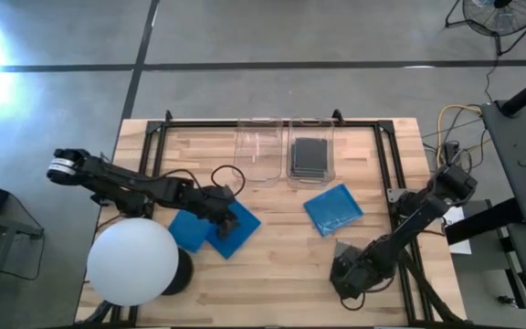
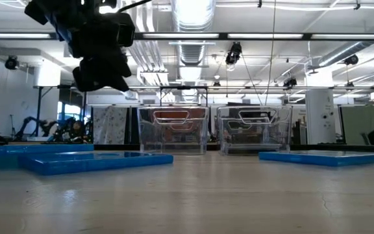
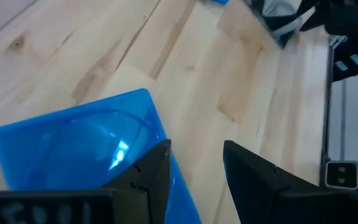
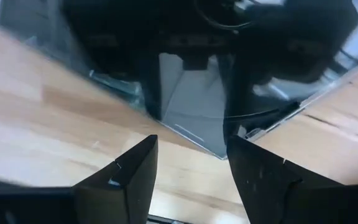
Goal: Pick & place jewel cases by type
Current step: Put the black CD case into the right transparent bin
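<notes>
Your left gripper [image 1: 229,217] hovers with jaws part open over two overlapping blue cases [image 1: 215,227]. Lower it straight on the edge of the top one only. The right gripper [image 4: 191,168], open and empty, moves over a dark case [image 4: 194,112] near the table's front edge.

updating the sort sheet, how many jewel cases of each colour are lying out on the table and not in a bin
blue jewel cases: 3
dark jewel cases: 1
total: 4
Not counted: the dark stack inside the clear bin; the number of cases in it cannot be told.
</notes>
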